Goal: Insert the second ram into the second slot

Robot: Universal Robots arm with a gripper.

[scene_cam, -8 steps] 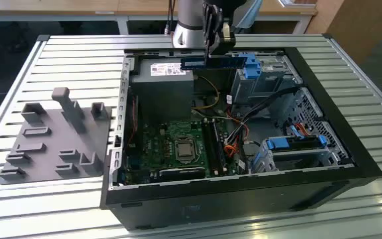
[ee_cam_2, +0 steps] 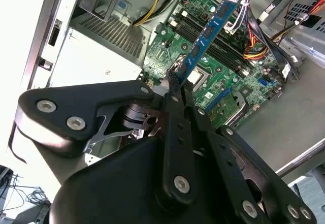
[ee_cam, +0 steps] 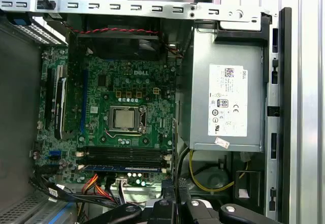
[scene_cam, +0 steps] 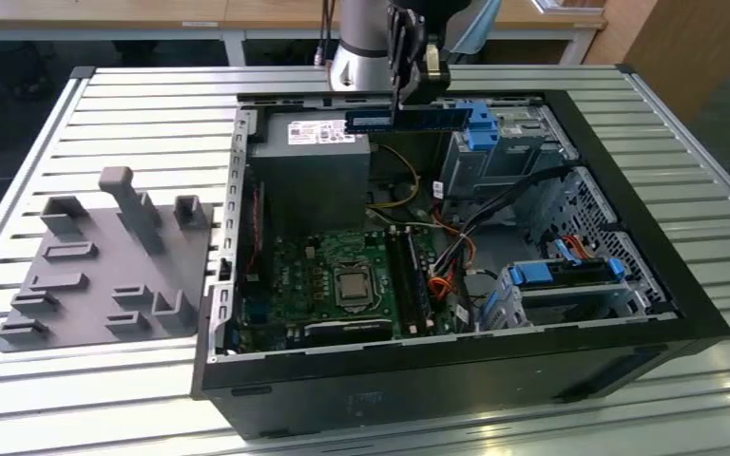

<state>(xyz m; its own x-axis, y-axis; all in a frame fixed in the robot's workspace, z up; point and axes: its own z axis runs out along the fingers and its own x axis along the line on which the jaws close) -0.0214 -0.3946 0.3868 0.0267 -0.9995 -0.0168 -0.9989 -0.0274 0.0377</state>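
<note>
Holding the second ram (scene_cam: 441, 119) clamped between its fingers, the gripper (scene_cam: 399, 108) hangs above the open case (scene_cam: 669, 285). The stick's long axis lies crosswise to the memory slots (scene_cam: 411, 275), which are well below it.

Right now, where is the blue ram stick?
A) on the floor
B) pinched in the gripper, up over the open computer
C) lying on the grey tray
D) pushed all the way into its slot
B: in the second wrist view the gripper is shut on the ram, which hangs in the air over the motherboard and sits in no slot.
</note>
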